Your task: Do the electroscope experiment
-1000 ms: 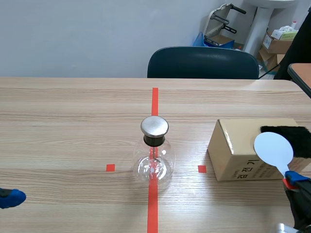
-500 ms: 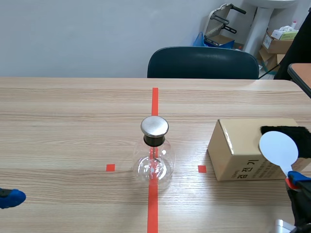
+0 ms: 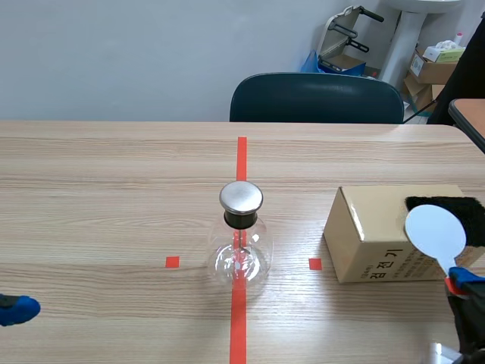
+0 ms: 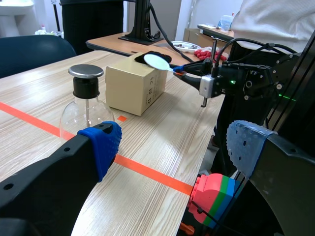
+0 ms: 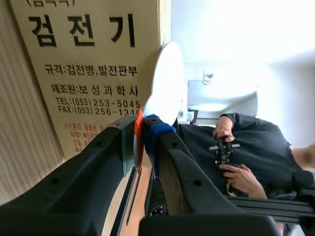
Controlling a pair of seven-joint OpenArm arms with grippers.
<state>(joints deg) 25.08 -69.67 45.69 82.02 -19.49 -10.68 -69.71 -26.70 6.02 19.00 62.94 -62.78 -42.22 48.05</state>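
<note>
Within right claw (image 5: 143, 124), white disc paddle (image 5: 165, 84) clamped, near cardboard box (image 3: 365, 231)

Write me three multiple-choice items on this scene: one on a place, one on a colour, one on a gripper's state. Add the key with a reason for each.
1. Where does the glass flask stand?
A. on top of the cardboard box
B. on the long red tape line
C. on a small red tape square

2. What colour is the disc that the right gripper holds?
A. green
B. yellow
C. white

3. How is the left gripper?
A. open, holding nothing
B. shut on the flask
C. shut on the disc

Key:
1 B: the tape line runs under the flask, which stands apart from the box.
2 C: the disc shows white against the box.
3 A: its fingers stand wide apart with nothing between them.
</note>
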